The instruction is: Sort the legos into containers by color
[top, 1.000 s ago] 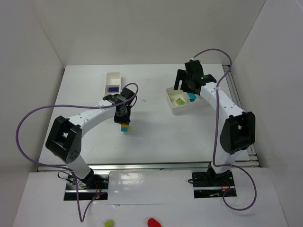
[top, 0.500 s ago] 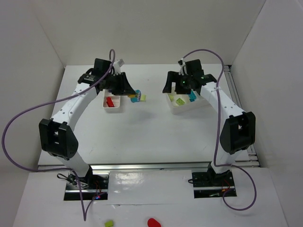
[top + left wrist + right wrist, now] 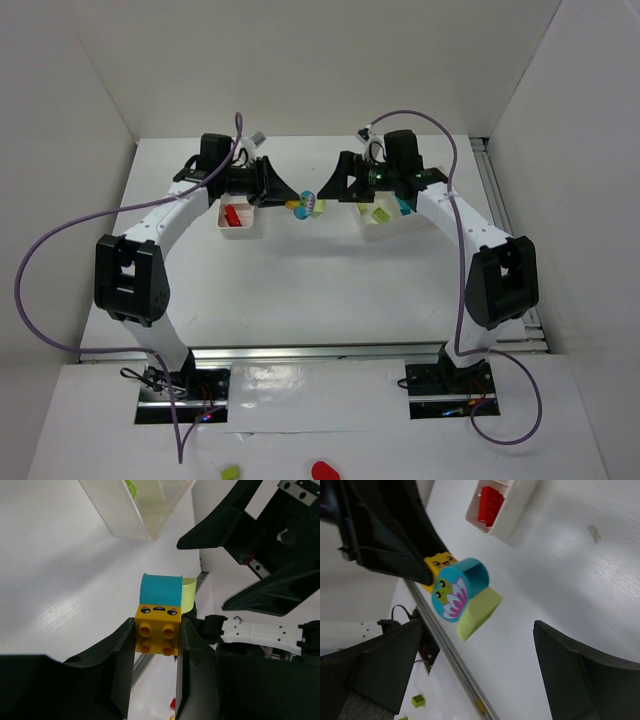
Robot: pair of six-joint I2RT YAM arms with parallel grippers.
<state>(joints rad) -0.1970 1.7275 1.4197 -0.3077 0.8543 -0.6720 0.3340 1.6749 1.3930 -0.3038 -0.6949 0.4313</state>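
Observation:
My left gripper (image 3: 283, 195) is shut on a yellow brick (image 3: 156, 636) and holds it in the air between the two trays. A round cyan piece (image 3: 161, 590) and a lime piece (image 3: 188, 594) are stacked on that brick; the stack (image 3: 305, 207) points to the right. My right gripper (image 3: 328, 193) is open, facing the stack from the right, apart from it. In the right wrist view the cyan piece (image 3: 460, 587), lime piece (image 3: 477, 612) and yellow brick (image 3: 437, 561) hang ahead of my open right gripper (image 3: 480, 675).
The left white tray (image 3: 240, 232) holds a red brick (image 3: 232, 213). The right white tray (image 3: 372, 234) holds a lime brick (image 3: 380, 213) and a cyan brick (image 3: 404, 205). A lime brick (image 3: 231, 471) and a red piece (image 3: 323, 470) lie off the table by the arm bases.
My left arm lifted the stack from the table's middle up and back to between the trays. My right gripper moved left from over its tray toward the stack.

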